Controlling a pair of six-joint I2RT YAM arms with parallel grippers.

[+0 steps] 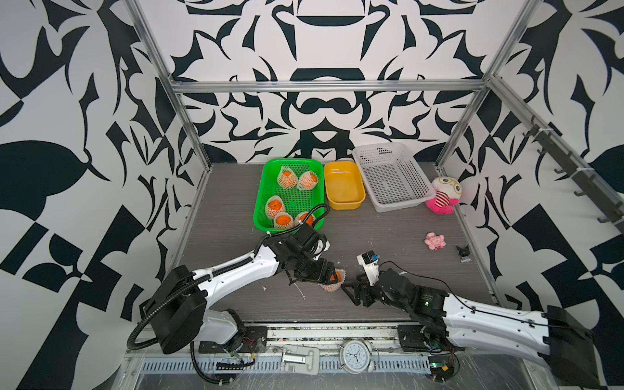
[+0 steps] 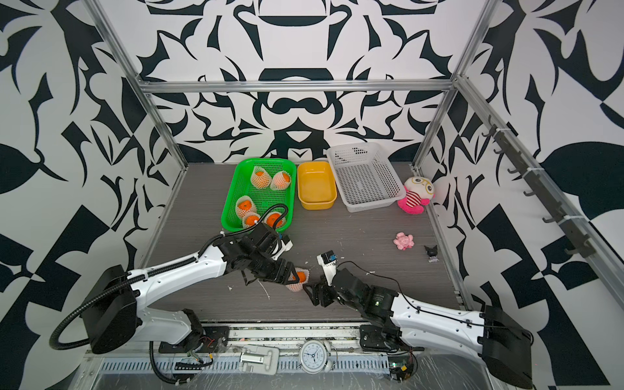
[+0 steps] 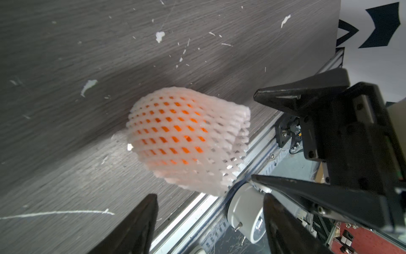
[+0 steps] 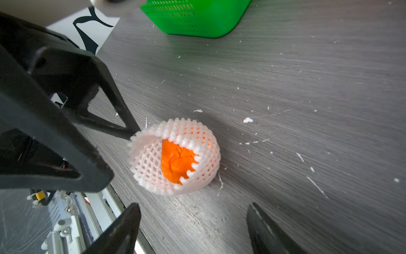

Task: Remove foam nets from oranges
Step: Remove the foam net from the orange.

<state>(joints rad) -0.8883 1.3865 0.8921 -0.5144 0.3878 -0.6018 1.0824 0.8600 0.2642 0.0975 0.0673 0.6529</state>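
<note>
One orange (image 4: 175,163), wrapped in its foam net (image 4: 197,136), lies on the counter (image 4: 285,88) between both arms; the left claw (image 3: 208,198) is spread, one fingertip touching the net's rim; the right claw (image 4: 193,207) is spread just beside it, gripping nothing; five netted oranges (image 1: 274,205) sit in the green basket (image 1: 268,172).

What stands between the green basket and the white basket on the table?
A yellow tub, with nothing visible inside it, stands between the green basket and the white basket. Both top views show this.
</note>
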